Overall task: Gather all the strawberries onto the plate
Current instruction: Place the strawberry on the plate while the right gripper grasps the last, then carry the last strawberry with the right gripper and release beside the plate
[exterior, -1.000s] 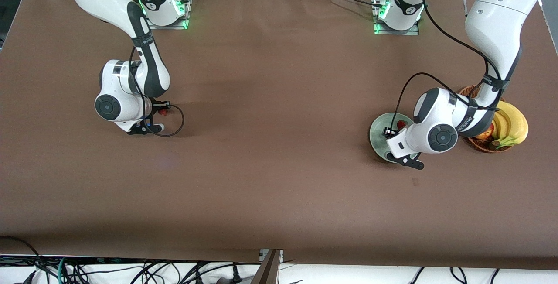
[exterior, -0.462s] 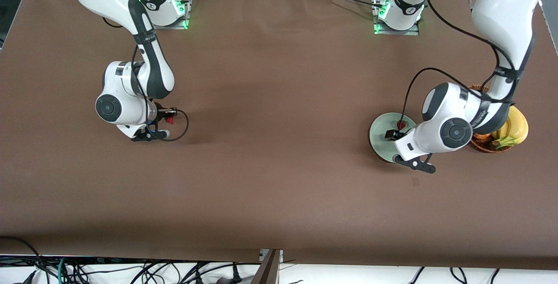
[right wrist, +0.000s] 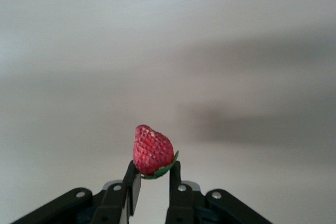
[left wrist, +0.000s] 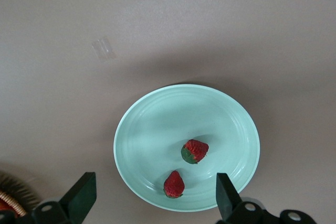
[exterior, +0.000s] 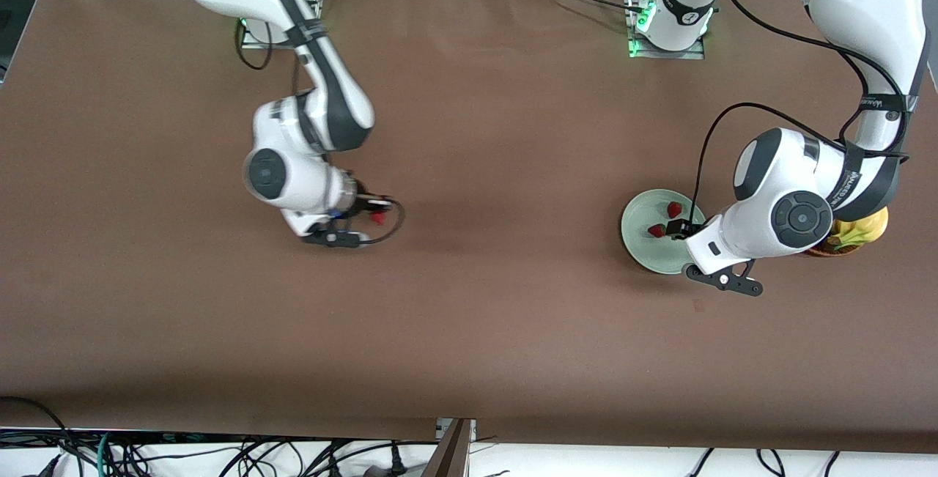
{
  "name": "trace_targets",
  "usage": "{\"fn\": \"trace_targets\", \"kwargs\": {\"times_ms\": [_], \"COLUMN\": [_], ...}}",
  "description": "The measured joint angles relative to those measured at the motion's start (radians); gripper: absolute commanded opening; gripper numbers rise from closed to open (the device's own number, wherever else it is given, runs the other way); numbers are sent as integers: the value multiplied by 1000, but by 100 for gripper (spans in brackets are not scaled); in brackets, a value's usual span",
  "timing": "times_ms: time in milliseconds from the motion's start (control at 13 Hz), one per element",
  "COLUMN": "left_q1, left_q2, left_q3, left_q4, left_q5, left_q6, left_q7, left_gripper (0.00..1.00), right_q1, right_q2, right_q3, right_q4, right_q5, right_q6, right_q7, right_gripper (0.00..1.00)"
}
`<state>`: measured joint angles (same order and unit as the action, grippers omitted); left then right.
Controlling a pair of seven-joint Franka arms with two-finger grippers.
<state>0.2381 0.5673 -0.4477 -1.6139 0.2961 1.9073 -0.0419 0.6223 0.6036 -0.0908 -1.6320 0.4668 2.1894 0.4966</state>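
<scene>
Strawberries: two (left wrist: 195, 151) (left wrist: 174, 184) lying in the mint-green plate (left wrist: 152, 129), near each other but apart, one near the middle of the dish, the other nearer the rim. Same pair visible from the front view too (exterior: 674, 209) (exterior: 657, 230). Plate sitting at the left arm's end of the table, just beside the wicker basket (exterior: 813, 248) with the bananas (exterior: 861, 229), only one edge hidden under the left arm there.

Left gripper (left wrist: 152, 198) hanging over the plate's edge, fingers (left wrist: 81, 195) spread wide, nothing between them. Seen from the front at (exterior: 683, 231).

Third strawberry (right wrist: 153, 150) pinched by its cap end between the right gripper (right wrist: 154, 177) fingertips, red tip pointing away from the wrist. From the front, just a red dot (exterior: 378, 218) by the right gripper (exterior: 374, 212), up in the air over bare brown table (exterior: 476, 316) toward the right arm's end, well apart from the plate. Black cable looping right beside it.
</scene>
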Motion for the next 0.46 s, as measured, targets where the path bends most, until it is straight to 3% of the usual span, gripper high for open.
{"fn": "trace_targets", "kwargs": {"times_ms": [154, 462], "left_q1": [0, 0], "left_q2": [9, 19], "left_q3": [0, 0], "left_q4": [-1, -4], "left_q5": [0, 0], "left_q6": [-1, -3], "left_q7": [0, 0], "left_gripper": [100, 100], "right_q1": [58, 241], "right_q2": [105, 296], "right_q3": [64, 77], "right_q4": [167, 337], "right_q5": [0, 0], "right_q6": [71, 417], "right_q7": [225, 417], "right_gripper": [16, 16]}}
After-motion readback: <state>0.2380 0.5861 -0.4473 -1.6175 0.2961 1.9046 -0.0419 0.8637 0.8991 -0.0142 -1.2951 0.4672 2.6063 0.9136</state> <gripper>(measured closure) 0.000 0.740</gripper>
